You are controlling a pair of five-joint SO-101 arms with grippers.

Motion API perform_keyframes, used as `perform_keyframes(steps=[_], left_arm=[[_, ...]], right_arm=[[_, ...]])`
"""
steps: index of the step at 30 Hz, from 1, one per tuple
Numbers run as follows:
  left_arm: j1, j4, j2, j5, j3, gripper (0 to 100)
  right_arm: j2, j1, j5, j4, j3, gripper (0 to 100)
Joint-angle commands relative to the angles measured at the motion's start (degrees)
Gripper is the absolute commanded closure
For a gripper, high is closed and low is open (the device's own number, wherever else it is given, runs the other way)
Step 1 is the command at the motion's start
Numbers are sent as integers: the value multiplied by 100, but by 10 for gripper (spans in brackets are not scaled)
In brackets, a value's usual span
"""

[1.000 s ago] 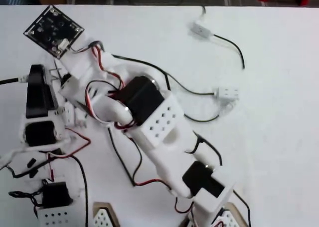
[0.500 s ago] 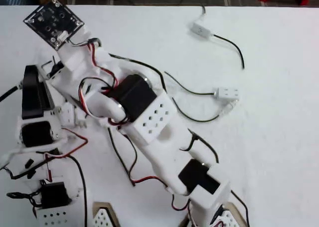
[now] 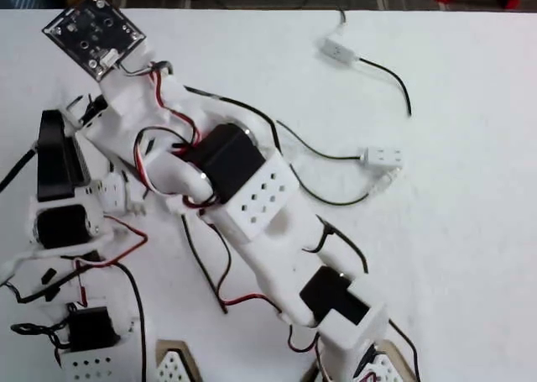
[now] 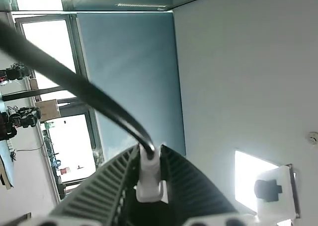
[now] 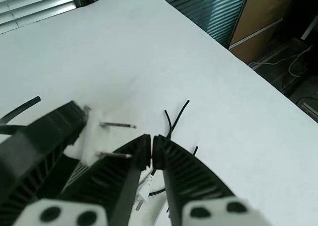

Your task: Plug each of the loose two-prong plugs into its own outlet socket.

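Left wrist view: left end effector point(image 4: 150, 151) is clamped on a small white plug point(image 4: 149, 182), and the black cord point(image 4: 74, 82) leaves past the fingertips. The camera faces the ceiling, so we take this wrist as tipped upward. Right wrist view: two bare prongs point(image 5: 117, 125) stick out from the plug's body, over the worktop point(image 5: 208, 77). The right end effector point(image 5: 150, 140) has its jaws closed tip to tip just beside one prong; we cannot tell whether anything is pinched deeper in. High view: both end effectors meet near 9–10 o'clock. The right arm point(image 3: 252, 206) is stretched diagonally from 5 o'clock, with the left arm point(image 3: 59, 164) folded at 9. One socket point(image 3: 383, 157) lies at 3 o'clock and another point(image 3: 338, 49) at 1, both well apart from the plug. We judge the plug light and rigid, the prongs thin and bendable, the cord springy and likely to tug. Best hold: the body's flat sides, never prongs or cord.
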Motion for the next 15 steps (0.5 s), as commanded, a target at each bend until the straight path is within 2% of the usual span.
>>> perform_keyframes(steps=[1,8,15], left_arm=[[347,-88,-57,-97,-26,975],[769,-44,-57,-97,0,975],[840,-44,-57,-97,0,975]], right_arm=[[-48,119,-79,-382,-316,979],[-92,198,-70,-382,-316,979],[-101,198,-62,-365,-316,979]])
